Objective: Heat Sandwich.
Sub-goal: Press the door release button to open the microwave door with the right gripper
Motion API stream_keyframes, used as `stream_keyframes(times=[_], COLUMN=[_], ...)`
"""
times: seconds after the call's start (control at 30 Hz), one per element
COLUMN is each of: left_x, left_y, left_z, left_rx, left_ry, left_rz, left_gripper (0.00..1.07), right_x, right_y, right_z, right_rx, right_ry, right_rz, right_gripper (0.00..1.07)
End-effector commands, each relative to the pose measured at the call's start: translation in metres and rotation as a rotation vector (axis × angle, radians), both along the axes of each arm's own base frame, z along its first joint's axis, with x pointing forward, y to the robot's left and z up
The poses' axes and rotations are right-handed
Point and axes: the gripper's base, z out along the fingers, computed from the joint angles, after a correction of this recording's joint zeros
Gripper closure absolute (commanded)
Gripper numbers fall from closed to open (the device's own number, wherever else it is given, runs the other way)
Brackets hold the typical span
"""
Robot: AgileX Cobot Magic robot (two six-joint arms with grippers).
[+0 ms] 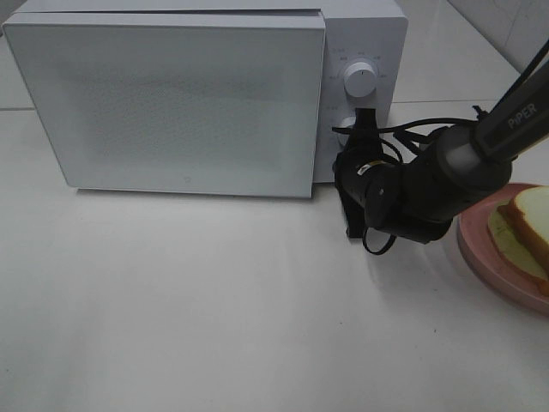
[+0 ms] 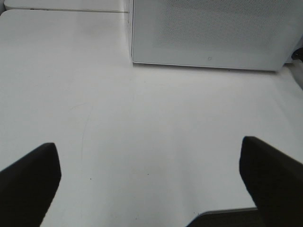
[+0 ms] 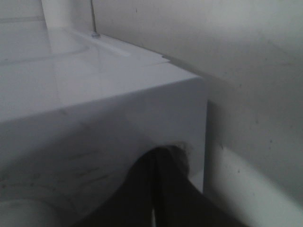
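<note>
The sandwich (image 1: pixel 530 221), white bread with a green layer, lies on a pink plate (image 1: pixel 480 247) at the right edge of the exterior view. A white microwave (image 1: pixel 171 103) stands at the back with its door across the front. My right gripper (image 1: pixel 364 116) is shut, and its tips touch the control panel just below the round knob (image 1: pixel 360 81). In the right wrist view the shut right gripper (image 3: pixel 163 153) presses against the white panel of the microwave (image 3: pixel 94 109). My left gripper (image 2: pixel 151 184) is open and empty over bare table, facing the microwave (image 2: pixel 213 33).
The white table (image 1: pixel 214 309) spreads out in front of the microwave. Black cables (image 1: pixel 412 133) loop from the right arm beside the control panel. The table's near edge (image 2: pixel 222 212) shows between the left fingers.
</note>
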Motion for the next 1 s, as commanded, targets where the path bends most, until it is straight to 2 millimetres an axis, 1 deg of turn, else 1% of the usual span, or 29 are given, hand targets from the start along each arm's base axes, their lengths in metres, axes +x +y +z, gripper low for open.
stream_keyframes(times=[0.03,0.4,0.57,0.6,0.67,0.77,0.87,1.0], left_x=[-0.002,-0.002,-0.002,-0.002,-0.002,-0.002,-0.002,-0.002], left_y=[-0.001,-0.001,-0.001,-0.001,-0.001,-0.001,-0.001,-0.001], left_z=[0.0,0.0,0.0,0.0,0.0,0.0,0.0,0.0], left_rx=[-0.007,-0.007,-0.007,-0.007,-0.007,-0.007,-0.007,-0.007], left_ry=[-0.017,-0.017,-0.017,-0.017,-0.017,-0.017,-0.017,-0.017], left_rz=[-0.004,-0.004,-0.004,-0.004,-0.004,-0.004,-0.004,-0.004], left_gripper=[0.1,0.1,0.1,0.1,0.1,0.1,0.1,0.1], right_x=[0.042,0.043,0.039,0.035,0.031,0.024,0.02,0.005], right_y=[-0.018,-0.018,-0.017,-0.014,-0.014,-0.009,-0.01,-0.007], right_z=[0.045,0.046,0.04,0.035,0.033,0.028,0.028,0.025], right_rx=[-0.029,-0.032,-0.028,-0.021,-0.008,0.002,0.004,-0.001], right_ry=[-0.323,-0.324,-0.267,-0.24,-0.218,-0.17,-0.151,-0.106], right_rz=[-0.094,-0.091,-0.074,-0.059,-0.06,-0.037,-0.032,-0.004], right_gripper=[1.07,1.07,1.07,1.07,1.07,1.07,1.07,1.07])
